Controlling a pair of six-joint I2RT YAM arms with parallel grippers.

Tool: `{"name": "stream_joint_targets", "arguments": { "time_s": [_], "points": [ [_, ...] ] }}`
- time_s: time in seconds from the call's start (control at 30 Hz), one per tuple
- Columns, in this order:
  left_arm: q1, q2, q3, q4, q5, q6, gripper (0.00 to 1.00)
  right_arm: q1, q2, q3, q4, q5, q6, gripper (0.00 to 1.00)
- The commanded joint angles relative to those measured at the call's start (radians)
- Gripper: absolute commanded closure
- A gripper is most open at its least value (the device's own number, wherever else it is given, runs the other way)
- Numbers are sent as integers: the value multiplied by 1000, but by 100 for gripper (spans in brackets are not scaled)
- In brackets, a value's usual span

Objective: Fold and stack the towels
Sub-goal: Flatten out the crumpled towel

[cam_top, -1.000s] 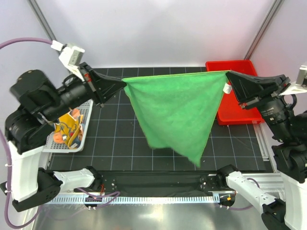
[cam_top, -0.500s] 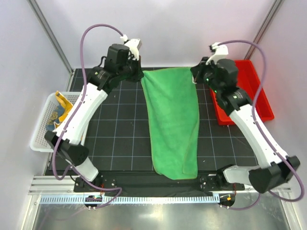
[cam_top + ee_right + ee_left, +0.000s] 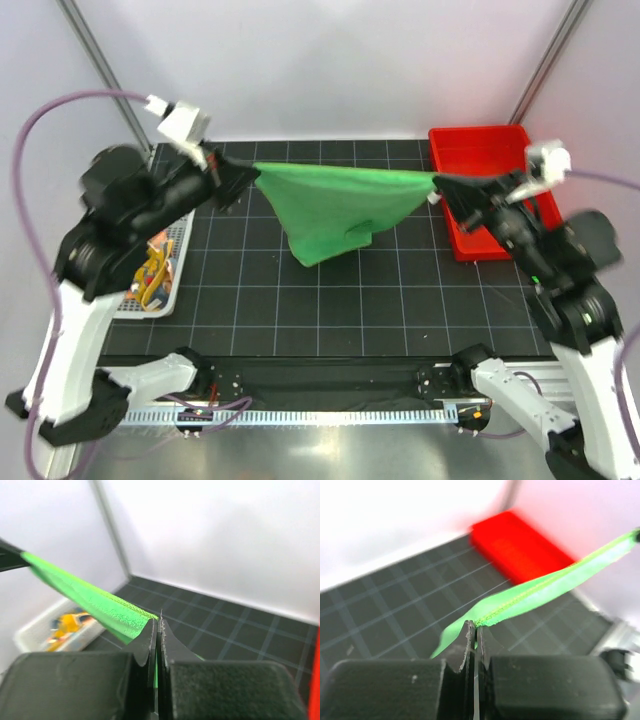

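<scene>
Green towel point(image 3: 335, 210) hangs stretched across the upper centre of the frame above the bench point(image 3: 400, 300), one corner pinched in the left fingers point(image 3: 238, 180), the opposite in the right fingers point(image 3: 462, 192).

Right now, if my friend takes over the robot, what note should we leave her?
Left jaws: shut on one corner of the green towel.
Right jaws: shut on the opposite corner; the towel hangs stretched between them.
Yellow-orange towel: bunched in the white basket, left side.
Done: nothing stacked.
Left: fold the green towel, then fold and stack the rest.
</scene>
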Motion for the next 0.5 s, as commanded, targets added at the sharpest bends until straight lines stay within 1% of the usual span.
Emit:
{"name": "stream_joint_targets", "arguments": {
  "time_s": [0.0,0.03,0.07,0.1,0.13,0.2,0.23,0.27,0.4,0.47],
  "points": [
    [-6,-99,-89,95,174,-18,100,-1,-103,-49,18,-146,39,99],
    [-5,-139,-111,142,255,-33,100,-1,-150,-69,41,-175,54,99],
    [-6,-151,-126,162,292,-68,100,-1,-169,-74,101,-227,79,99],
    [-5,-158,-120,178,323,-87,100,-1,-181,-71,131,-247,120,99],
    [-8,-158,-107,192,375,-113,100,-1,-186,-39,149,-265,138,99],
    [-6,-149,-39,195,411,-163,100,-1,-172,13,151,-289,160,99],
    [-8,-144,-18,193,416,-177,100,-1,-168,63,141,-295,169,99],
    [-6,-127,46,193,440,-203,100,-1,-157,94,142,-283,175,99],
    [-6,-104,107,193,431,-216,100,-1,-148,115,144,-235,165,99],
    [-8,-84,116,186,394,-208,100,-2,-134,113,130,-214,149,99]
  ]
}}
